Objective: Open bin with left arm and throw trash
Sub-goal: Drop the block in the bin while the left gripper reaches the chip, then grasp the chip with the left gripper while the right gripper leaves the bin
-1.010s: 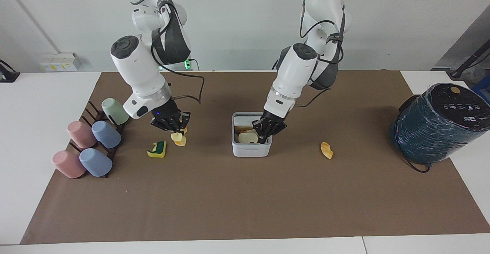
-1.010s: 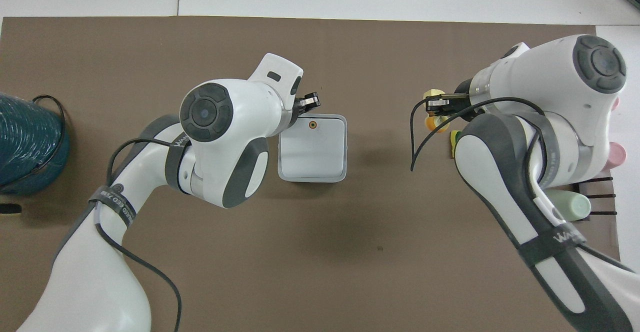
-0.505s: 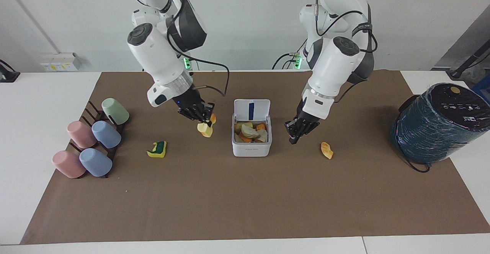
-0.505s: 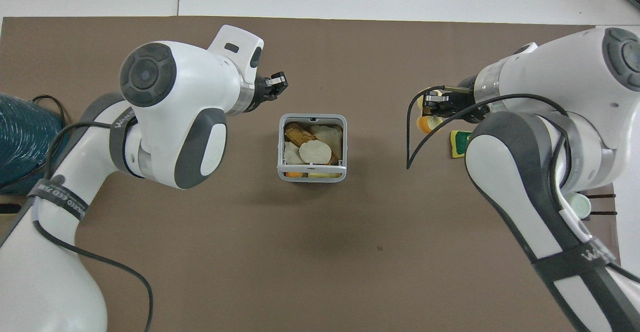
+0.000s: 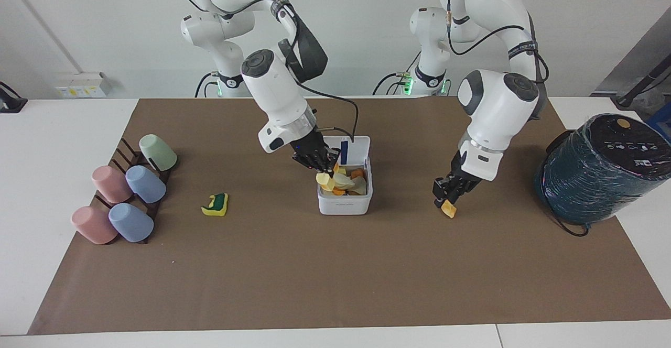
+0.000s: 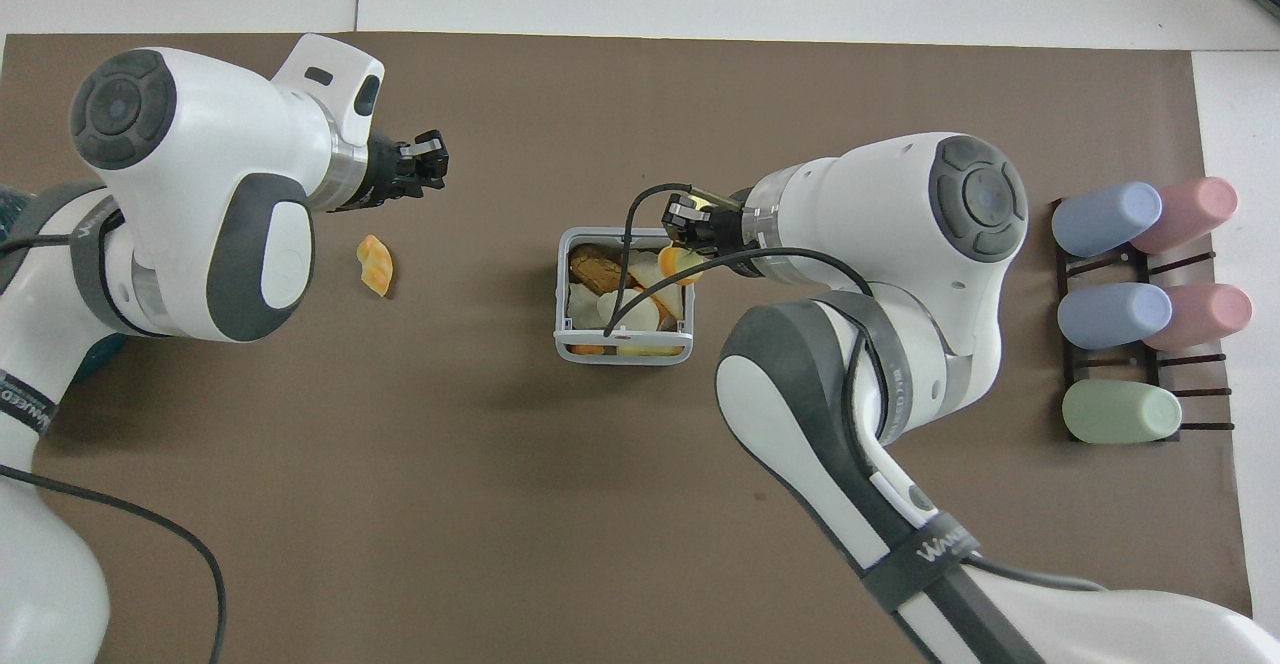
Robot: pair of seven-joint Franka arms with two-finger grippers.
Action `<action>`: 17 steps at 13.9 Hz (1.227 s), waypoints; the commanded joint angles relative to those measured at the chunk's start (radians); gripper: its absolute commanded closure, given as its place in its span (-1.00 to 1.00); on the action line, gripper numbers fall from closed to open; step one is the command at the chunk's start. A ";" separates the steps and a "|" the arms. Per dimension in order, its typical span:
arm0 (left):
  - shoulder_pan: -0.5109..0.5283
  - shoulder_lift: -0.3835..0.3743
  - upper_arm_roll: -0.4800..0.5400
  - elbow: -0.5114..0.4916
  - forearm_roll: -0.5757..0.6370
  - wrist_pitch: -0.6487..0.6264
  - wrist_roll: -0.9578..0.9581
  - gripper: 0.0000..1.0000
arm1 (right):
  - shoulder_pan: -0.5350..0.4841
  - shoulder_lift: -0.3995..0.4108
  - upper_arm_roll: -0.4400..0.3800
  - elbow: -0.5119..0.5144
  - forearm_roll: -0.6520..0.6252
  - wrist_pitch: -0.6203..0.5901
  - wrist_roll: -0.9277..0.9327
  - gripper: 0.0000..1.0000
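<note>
The white bin (image 5: 344,202) stands mid-mat with its lid (image 5: 356,148) upright and open, blue strip showing; several scraps fill it. It also shows in the overhead view (image 6: 563,289). My right gripper (image 5: 321,165) is over the bin's corner toward the right arm's end, shut on a pale yellow piece (image 5: 325,179) that also shows in the overhead view (image 6: 680,262). My left gripper (image 5: 444,197) hangs well above the mat, near a yellow-orange scrap (image 5: 449,210) but not touching it. The yellow-and-green sponge bit (image 5: 215,205) lies on the mat, hidden in the overhead view.
A rack of pastel cups (image 5: 126,196) sits toward the right arm's end of the table. A big dark teal wrapped cylinder (image 5: 603,170) stands at the left arm's end. The brown mat (image 5: 335,274) covers the table.
The bin's lid went from partly open to upright. My left gripper left the bin and moved toward the yellow-orange scrap. My right gripper carried the pale yellow piece from beside the sponge to over the bin.
</note>
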 commanded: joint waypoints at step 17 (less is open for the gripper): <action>0.030 0.053 -0.005 -0.232 0.060 0.183 0.177 0.89 | 0.094 0.044 -0.001 -0.027 0.037 0.102 0.045 -0.80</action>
